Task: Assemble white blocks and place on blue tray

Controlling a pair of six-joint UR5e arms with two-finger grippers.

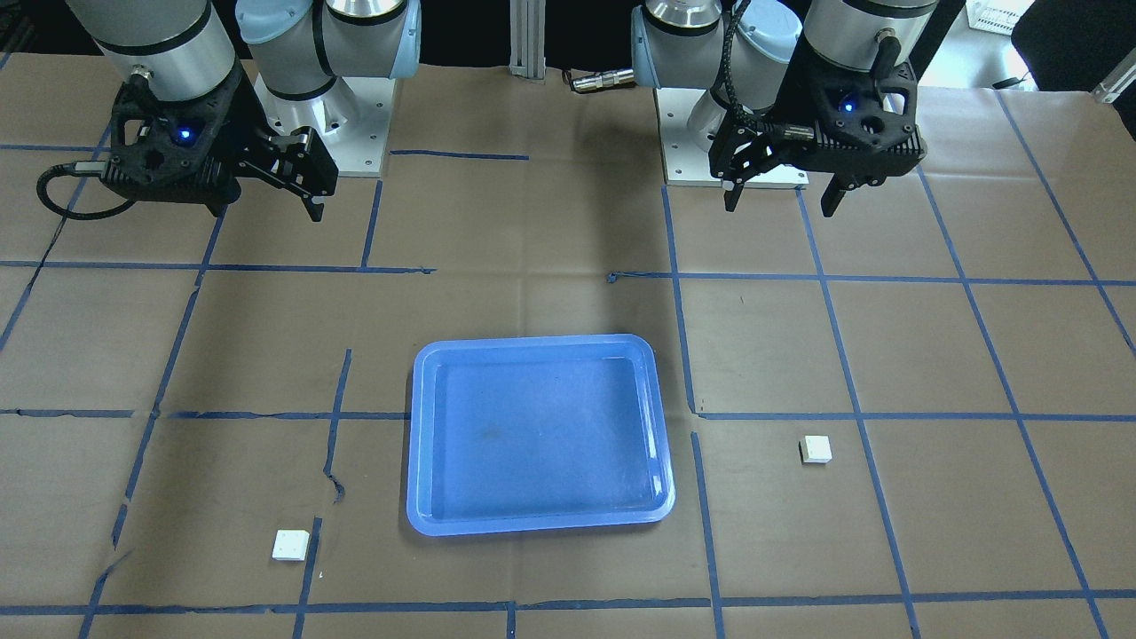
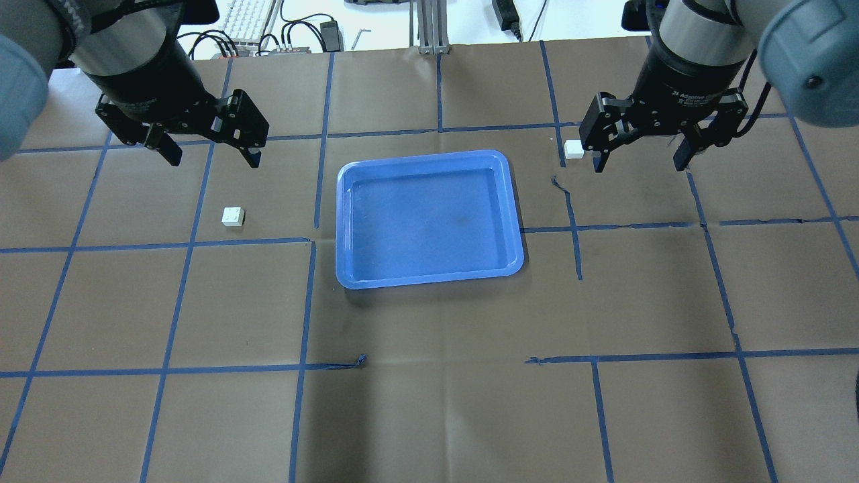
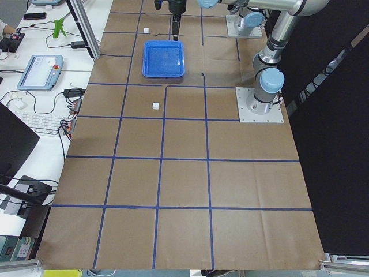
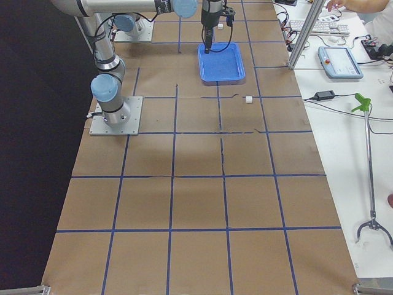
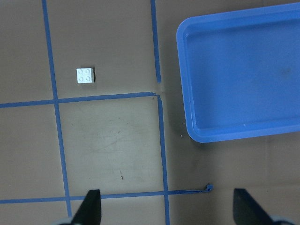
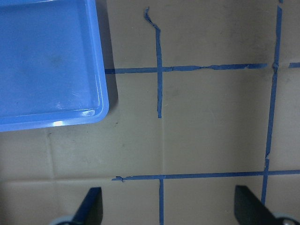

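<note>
The blue tray lies empty mid-table; it also shows in the front view. One white block sits on the paper left of the tray, and in the left wrist view it shows four studs. My left gripper hovers open and empty on my side of that block. The other white block sits right of the tray, well away from my right gripper, which is open and empty. The front view shows both blocks. The right wrist view shows only the tray's corner, no block.
Brown paper with a blue tape grid covers the table. The arm bases stand at the robot's side. A keyboard and cables lie beyond the far edge. An operator's desk with a pendant stands alongside.
</note>
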